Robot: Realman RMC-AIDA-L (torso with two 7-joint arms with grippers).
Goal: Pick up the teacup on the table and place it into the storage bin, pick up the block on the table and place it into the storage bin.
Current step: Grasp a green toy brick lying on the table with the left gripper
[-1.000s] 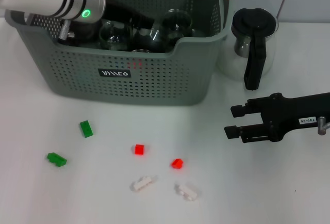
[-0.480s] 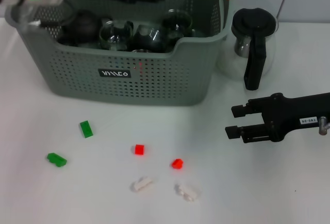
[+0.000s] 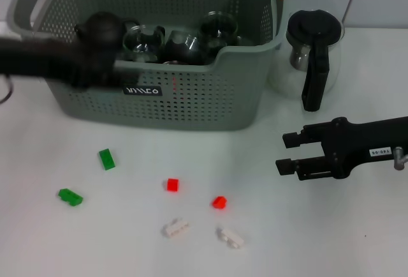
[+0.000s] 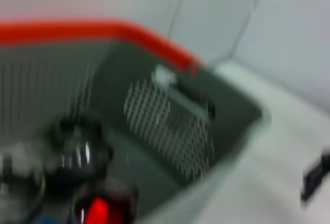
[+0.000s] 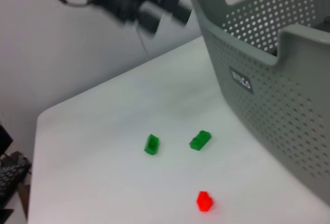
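Observation:
The grey storage bin [image 3: 204, 101] stands at the back of the table, and several glass teacups [image 3: 144, 38] lie inside it; the left wrist view also looks into the bin [image 4: 170, 121]. My left gripper [image 3: 115, 67] sweeps, blurred, across the bin's front left wall. In the right wrist view this left gripper [image 5: 167, 17] shows its fingers apart with nothing between them. Loose blocks lie on the table in front: a green block [image 3: 106, 159], a red block [image 3: 171, 184] and a white block [image 3: 175, 228]. My right gripper [image 3: 287, 152] hovers open at the right, away from the blocks.
A glass pitcher [image 3: 312, 53] with a black handle stands right of the bin. More blocks lie nearby: another green one [image 3: 70, 196], another red one [image 3: 218, 202], another white one [image 3: 230, 237]. The right wrist view shows two green blocks [image 5: 151, 144] beside the bin wall [image 5: 268, 90].
My left arm has come out from above the bin and swung higher, across the bin's front. The right gripper has barely shifted.

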